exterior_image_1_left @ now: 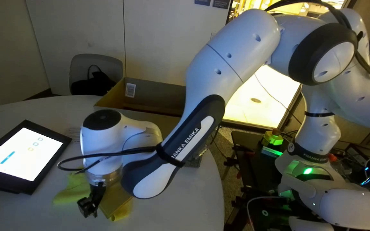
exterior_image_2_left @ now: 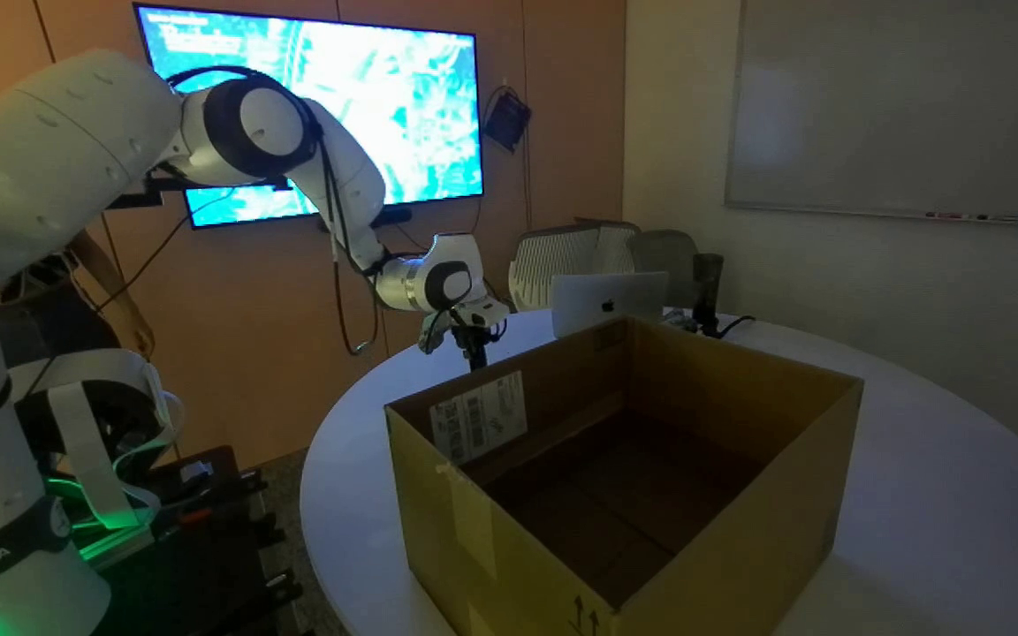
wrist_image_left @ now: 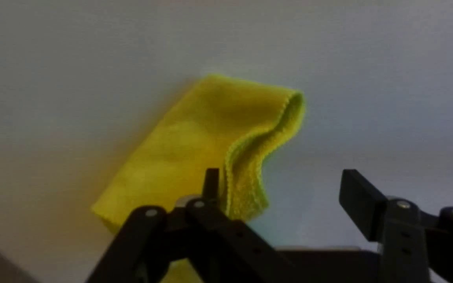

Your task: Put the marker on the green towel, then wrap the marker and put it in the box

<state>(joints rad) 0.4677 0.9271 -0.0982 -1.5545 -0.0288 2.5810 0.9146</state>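
Holding nothing, the gripper (wrist_image_left: 281, 186) has its two fingers (wrist_image_left: 210, 186) wide apart. One is over the green towel (wrist_image_left: 183, 149), and the other is over the table beside it. I can't tell if they touch the cloth. The towel looks yellow and lies folded on the round white table (exterior_image_1_left: 185, 208), well in from the edge on the arm's (exterior_image_1_left: 233, 54) side. The table has no corners.

I can't see the marker in any view. It may be inside the fold, so I think wrapping is the step in hand. Next, the gripper should shift so the cloth sits between both fingers, go low, pinch the whole bundle and lift. If it pinches just the top layer, a marker in there could roll out.

Near the towel is a lit screen (exterior_image_1_left: 21, 154) in a black frame, easy to bump. A black cable (exterior_image_1_left: 141, 149) loops off the arm and might catch. Farther off, toward the edge near a chair (exterior_image_1_left: 77, 69), stands the box (exterior_image_2_left: 756, 548). Its tall walls are in the way, so the bundle must go up and over.
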